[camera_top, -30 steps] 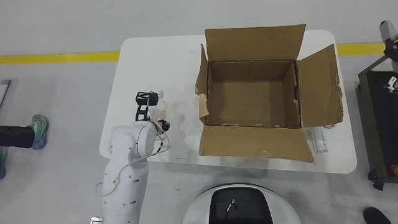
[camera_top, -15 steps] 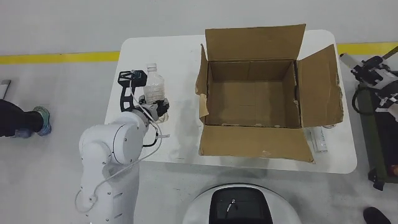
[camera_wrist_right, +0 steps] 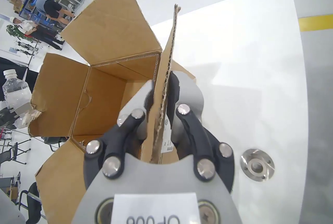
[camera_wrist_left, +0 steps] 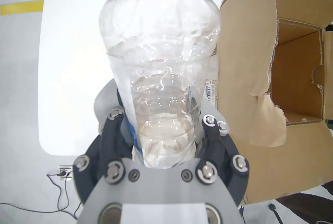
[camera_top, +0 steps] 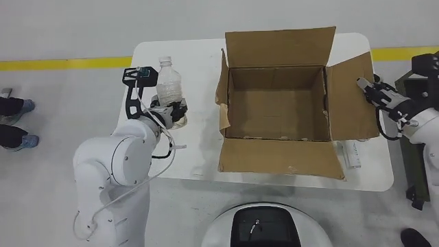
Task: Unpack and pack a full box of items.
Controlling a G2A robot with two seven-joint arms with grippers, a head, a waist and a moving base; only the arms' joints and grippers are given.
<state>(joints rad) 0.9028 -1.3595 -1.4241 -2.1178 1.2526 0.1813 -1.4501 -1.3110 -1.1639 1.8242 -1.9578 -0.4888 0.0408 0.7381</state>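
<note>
Near the table's (camera_top: 199,62) left edge: clamping the upright water bottle (camera_wrist_left: 161,35) low in the left gripper (camera_wrist_left: 162,118), pinching the cardboard box's (camera_top: 278,154) right flap (camera_top: 351,113) in the right gripper (camera_wrist_right: 161,90). Could tip, gripped so low.

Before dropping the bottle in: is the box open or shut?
Open: the box has its flaps spread outward, its floor visible from above.

bottle (camera_wrist_left: 161,53): clear glossy plastic, crinkled, thin filmy label, white plastic cap | box (camera_top: 281,156): brown corrugated cardboard, matt, ragged fibrous torn edges, white paper sticker on 1 wall | surface (camera_top: 185,62): white, smooth, faint sheen | left gripper (camera_wrist_left: 162,118) and right gripper (camera_wrist_right: 161,91): matt black plastic jaws, matt grey metal plates, shiny metal screws
</note>
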